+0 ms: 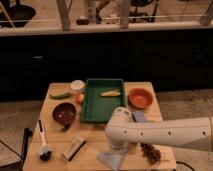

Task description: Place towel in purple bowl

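The towel (pixel 113 158) is a pale grey-blue cloth lying at the table's front edge, near the middle. The purple bowl (pixel 65 113) stands on the left part of the table, left of the green tray, with something small inside. My white arm reaches in from the right. Its gripper (pixel 120 146) points down right above the towel without touching it. The arm's bulky wrist hides most of the gripper.
A green tray (pixel 95 111) holds a corn cob (pixel 110 93). An orange bowl (pixel 140 98) is at the back right. A white cup (pixel 77 86), green pepper (pixel 60 94), dish brush (pixel 44 145), snack bar (pixel 74 147) and dark dried fruit (pixel 150 152) also lie on the table.
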Controlling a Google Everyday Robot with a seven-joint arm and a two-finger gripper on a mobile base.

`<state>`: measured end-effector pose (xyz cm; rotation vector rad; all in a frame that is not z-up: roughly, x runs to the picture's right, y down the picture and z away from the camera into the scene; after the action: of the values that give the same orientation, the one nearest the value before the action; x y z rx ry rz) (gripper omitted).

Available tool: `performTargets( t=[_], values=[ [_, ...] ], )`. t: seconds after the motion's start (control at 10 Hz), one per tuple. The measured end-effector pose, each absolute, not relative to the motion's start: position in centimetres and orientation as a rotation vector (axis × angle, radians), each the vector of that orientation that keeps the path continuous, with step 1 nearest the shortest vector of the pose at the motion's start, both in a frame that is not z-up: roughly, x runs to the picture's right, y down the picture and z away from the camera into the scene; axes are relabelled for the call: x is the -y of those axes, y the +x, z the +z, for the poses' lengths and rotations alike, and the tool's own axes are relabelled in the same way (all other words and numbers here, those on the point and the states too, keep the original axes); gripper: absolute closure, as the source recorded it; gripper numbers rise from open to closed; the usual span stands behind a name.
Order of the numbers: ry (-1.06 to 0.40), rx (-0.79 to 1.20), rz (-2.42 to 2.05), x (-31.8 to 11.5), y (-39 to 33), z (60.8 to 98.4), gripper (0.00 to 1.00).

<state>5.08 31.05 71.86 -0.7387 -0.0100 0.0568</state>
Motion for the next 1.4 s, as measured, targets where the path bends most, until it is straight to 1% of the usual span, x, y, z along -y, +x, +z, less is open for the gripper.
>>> performTargets(
  t=[0.2,0.4,0.8,1.2,1.4],
  values=[
    [-0.735,0.016,0.064,-30.4,4.9,71.4,0.35],
    [-0.739,0.014,0.064,-30.3,5.0,71.4,0.21],
    [-0.75,0.015,0.06,-30.4,5.1,71.9,0.2],
    [-0.73,-0.001,0.069,-31.2,5.0,72.6,0.2],
    [-0.717,-0.003,0.075,-32.3,5.0,73.7,0.2]
  ],
)
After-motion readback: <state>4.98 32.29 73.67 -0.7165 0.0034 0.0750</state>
